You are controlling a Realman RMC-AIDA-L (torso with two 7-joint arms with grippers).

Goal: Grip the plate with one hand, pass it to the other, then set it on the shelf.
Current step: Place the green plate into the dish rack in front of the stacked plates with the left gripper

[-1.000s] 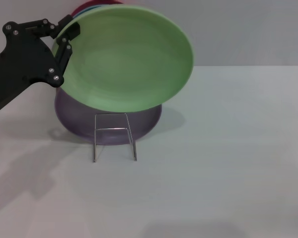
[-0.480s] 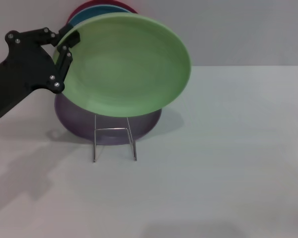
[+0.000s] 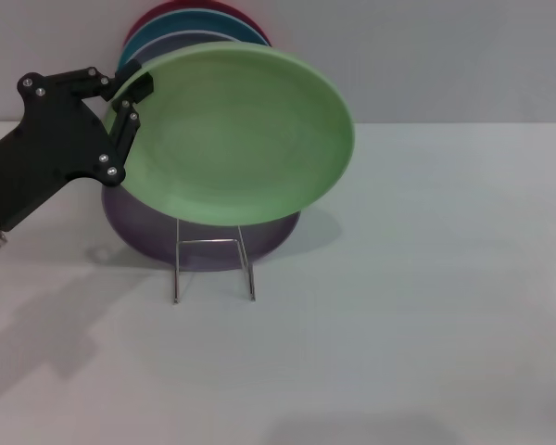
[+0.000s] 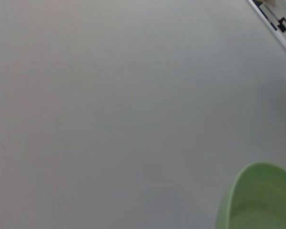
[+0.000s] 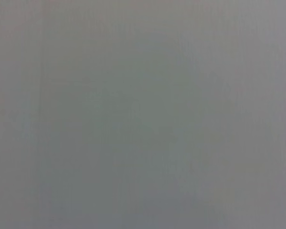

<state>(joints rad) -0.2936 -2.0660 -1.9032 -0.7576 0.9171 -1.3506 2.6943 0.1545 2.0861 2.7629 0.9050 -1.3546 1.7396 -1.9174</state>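
Note:
The pale green plate (image 3: 241, 134) hangs tilted in the air at the back left, its face turned toward me. My left gripper (image 3: 125, 100) is shut on its left rim, black fingers (image 3: 122, 125) clamped over the edge. A part of the plate's rim (image 4: 250, 200) shows in the left wrist view. The shelf (image 3: 213, 264), a small silver wire rack, stands on the table just below the plate's lower edge, apart from it. My right gripper is out of view; its wrist view shows only a plain grey surface.
A lilac plate (image 3: 144, 232) sits behind the wire rack, under the held plate. Rims of red, teal and purple plates (image 3: 181, 23) show above the held plate against the back wall. The white table (image 3: 417, 306) stretches to the right and front.
The left gripper and the plate have sunk a little toward the rack. More of the coloured plates behind now shows above the plate's upper rim.

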